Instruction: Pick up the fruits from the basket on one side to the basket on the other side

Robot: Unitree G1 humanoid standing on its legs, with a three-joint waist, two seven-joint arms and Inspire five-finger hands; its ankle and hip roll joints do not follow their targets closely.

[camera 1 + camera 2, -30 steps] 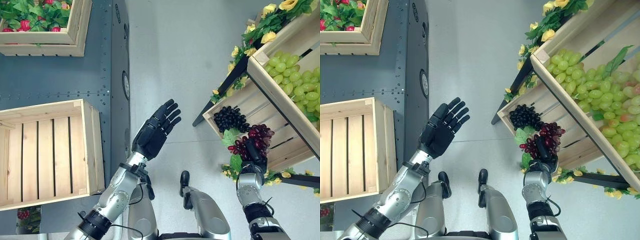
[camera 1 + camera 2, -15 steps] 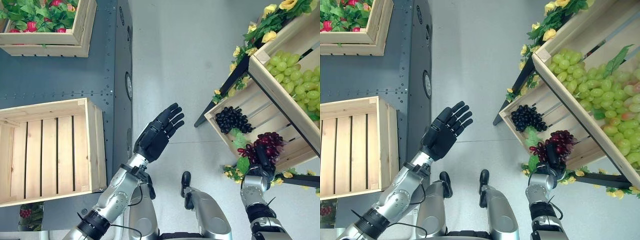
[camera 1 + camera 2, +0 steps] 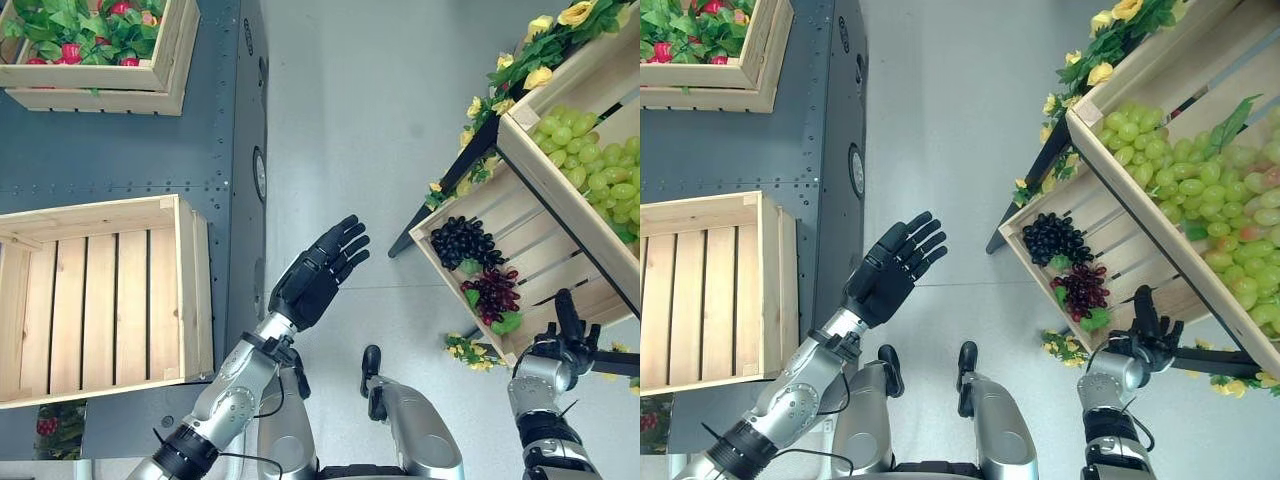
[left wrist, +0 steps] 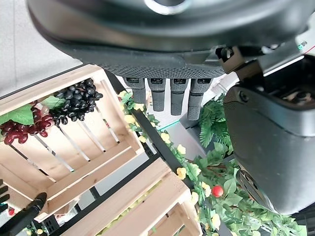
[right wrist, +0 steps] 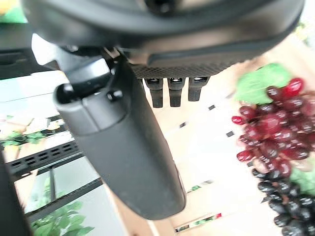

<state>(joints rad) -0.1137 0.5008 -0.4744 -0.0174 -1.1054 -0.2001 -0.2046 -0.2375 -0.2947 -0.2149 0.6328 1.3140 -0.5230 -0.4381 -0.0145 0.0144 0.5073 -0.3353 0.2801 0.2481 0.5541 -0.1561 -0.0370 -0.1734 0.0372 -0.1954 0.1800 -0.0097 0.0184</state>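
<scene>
A bunch of dark red grapes [image 3: 492, 294] with green leaves lies in the slatted wooden crate [image 3: 545, 262] at the right, just in front of a bunch of black grapes [image 3: 462, 240]. My right hand [image 3: 566, 338] hovers open at the crate's near edge, fingers spread, holding nothing; its wrist view has the red grapes [image 5: 273, 138] past the straight fingers [image 5: 170, 90]. My left hand [image 3: 316, 275] is raised open over the floor in the middle, between the crates. An empty wooden crate [image 3: 195, 290] stands at the left.
A tilted crate of green grapes [image 3: 595, 165] sits above the right crate, edged with yellow flowers [image 3: 540, 45]. A crate of red fruit and leaves [image 3: 90, 45] rests at the far left on a grey metal platform [image 3: 130, 155].
My right hand has let go of the red grapes, which now lie in the right crate, and has drawn back to the crate's near edge. The left hand has hardly moved.
</scene>
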